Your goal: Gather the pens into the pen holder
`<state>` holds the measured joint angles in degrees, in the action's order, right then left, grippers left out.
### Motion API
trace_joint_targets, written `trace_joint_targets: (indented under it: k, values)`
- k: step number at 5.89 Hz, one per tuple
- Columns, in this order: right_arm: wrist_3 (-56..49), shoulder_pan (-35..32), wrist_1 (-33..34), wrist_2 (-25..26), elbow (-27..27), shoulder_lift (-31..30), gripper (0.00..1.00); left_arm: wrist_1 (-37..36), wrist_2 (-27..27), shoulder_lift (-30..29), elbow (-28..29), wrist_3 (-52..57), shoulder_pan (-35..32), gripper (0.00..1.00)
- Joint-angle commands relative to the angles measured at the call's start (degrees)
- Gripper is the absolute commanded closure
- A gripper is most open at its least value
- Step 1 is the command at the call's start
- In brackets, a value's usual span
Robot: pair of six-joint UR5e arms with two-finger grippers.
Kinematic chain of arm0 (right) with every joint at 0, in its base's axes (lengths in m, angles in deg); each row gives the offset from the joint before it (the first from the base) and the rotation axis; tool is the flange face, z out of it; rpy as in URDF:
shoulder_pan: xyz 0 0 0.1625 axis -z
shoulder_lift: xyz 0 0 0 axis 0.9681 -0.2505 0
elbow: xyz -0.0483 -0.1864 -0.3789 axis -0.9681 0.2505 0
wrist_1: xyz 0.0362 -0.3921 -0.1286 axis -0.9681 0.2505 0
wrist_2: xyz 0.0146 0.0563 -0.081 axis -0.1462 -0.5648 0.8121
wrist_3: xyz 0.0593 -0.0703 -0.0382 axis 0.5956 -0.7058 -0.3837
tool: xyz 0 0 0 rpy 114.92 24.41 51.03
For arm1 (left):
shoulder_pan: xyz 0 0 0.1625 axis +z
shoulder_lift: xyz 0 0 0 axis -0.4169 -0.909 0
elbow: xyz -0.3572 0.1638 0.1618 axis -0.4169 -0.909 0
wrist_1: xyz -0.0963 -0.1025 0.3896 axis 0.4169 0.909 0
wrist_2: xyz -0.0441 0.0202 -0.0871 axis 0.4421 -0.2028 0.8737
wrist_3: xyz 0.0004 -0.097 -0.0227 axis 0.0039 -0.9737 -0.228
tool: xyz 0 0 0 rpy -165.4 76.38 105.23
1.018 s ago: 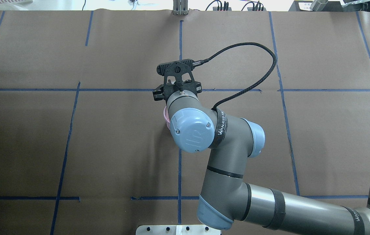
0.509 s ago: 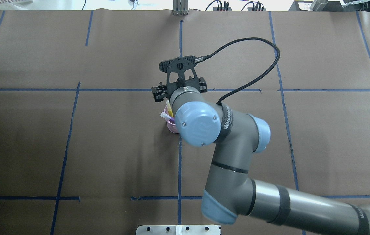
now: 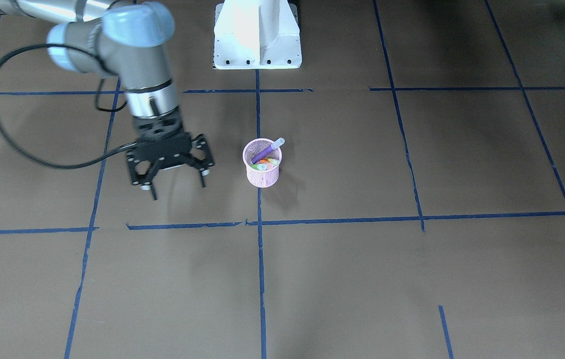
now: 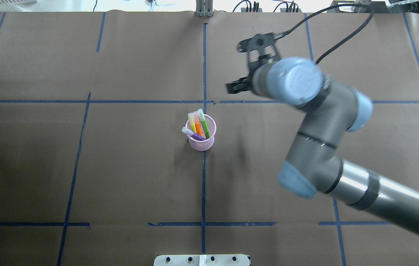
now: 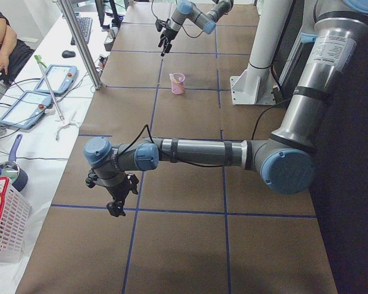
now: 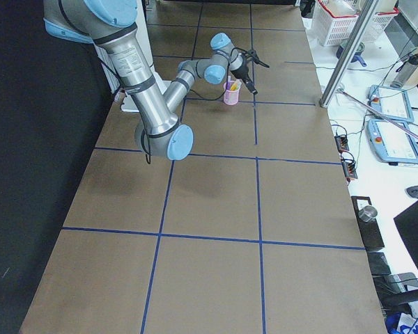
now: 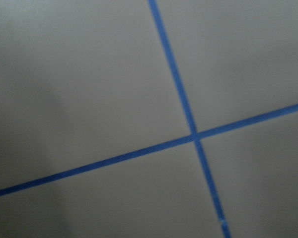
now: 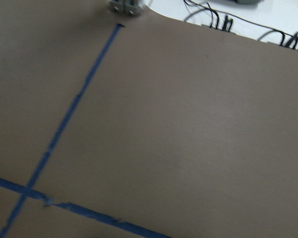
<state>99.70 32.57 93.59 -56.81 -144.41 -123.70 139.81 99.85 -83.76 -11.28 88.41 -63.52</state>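
Observation:
The pink mesh pen holder [image 4: 202, 142] stands upright at the table's middle and also shows in the front-facing view [image 3: 262, 175]. The purple pen [image 4: 193, 135], the orange pen [image 4: 198, 127] and the green pen [image 4: 203, 123] stand inside it, with a yellow one [image 4: 192, 122] beside them. My right gripper [image 3: 178, 188] hangs open and empty above the paper, apart from the holder on my right side. In the overhead view my wrist mostly hides it. My left gripper [image 5: 116, 205] shows only in the exterior left view, far from the holder. It is open.
The white robot base [image 3: 257, 35] stands at the table's near edge. Blue tape lines [image 4: 203, 184] cross the brown paper. A black cable [image 3: 23, 149] loops from the right wrist. A side table with tablets [image 5: 30, 104] and a white basket [image 5: 6, 226] lies beyond the far edge.
My right arm has swung away from the holder, to the right and toward the far side. The holder and its pens, hidden under the wrist before, now show in full.

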Motion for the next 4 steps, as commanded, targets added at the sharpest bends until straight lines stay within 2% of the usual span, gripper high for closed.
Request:
trace_joint_targets:
  k: [1, 2, 4]
  values:
    - [-12.26, -16.14, 1.53, -21.76, 0.9, -7.44, 0.0, 3.37, 0.08, 0.58, 5.1, 4.82, -4.46, 0.0]
    - [-25.4, -24.23, 5.9, -29.53, 2.48, -11.13, 0.0, 3.65, 0.34, 2.49, 3.99, 3.87, -5.61, 0.0]
    - [-47.05, -36.21, 15.2, -35.28, 6.51, -16.6, 0.0, 3.65, 0.26, 10.3, -7.22, -5.67, -5.53, 0.0]
